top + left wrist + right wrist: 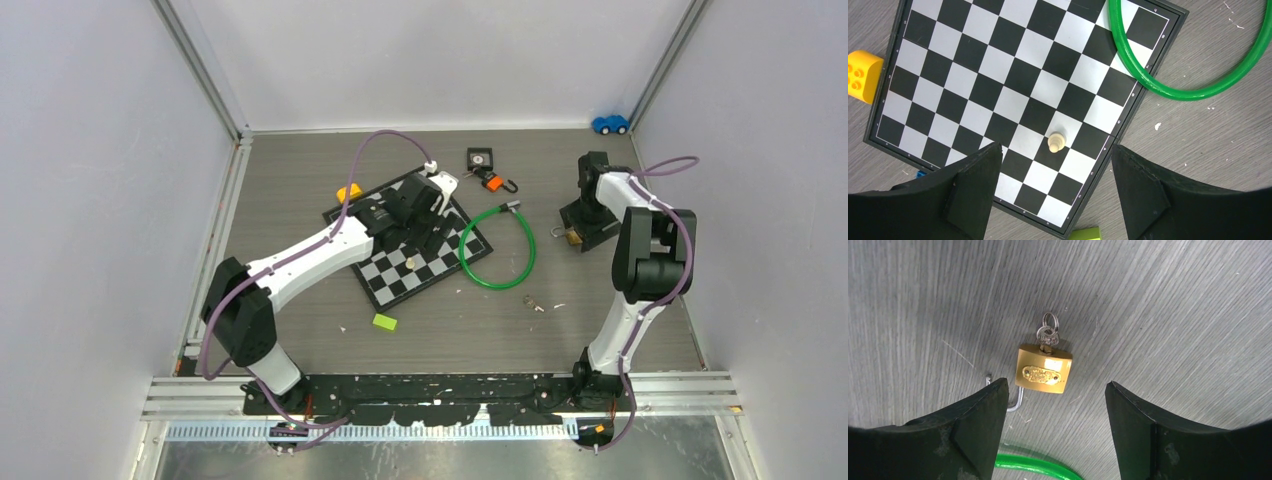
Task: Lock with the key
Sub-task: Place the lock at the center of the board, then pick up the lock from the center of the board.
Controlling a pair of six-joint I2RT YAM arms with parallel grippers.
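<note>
A brass padlock (1043,369) lies flat on the grey table, a small silver key (1047,335) with its ring stuck in its keyhole. Its steel shackle (1016,402) stands swung out to the side, partly hidden behind my left finger. My right gripper (1055,385) hovers over the padlock, open, with nothing between its fingers. From above, the padlock (572,238) shows just under the right gripper (587,222). My left gripper (1056,149) is open above the chessboard (998,65), holding nothing.
A white pawn (1056,142) stands on the chessboard. A green cable loop (497,250) lies between board and padlock. Loose keys (533,303), a green block (384,321), a yellow block (348,192), an orange padlock (492,183) and a blue toy car (609,124) are scattered around.
</note>
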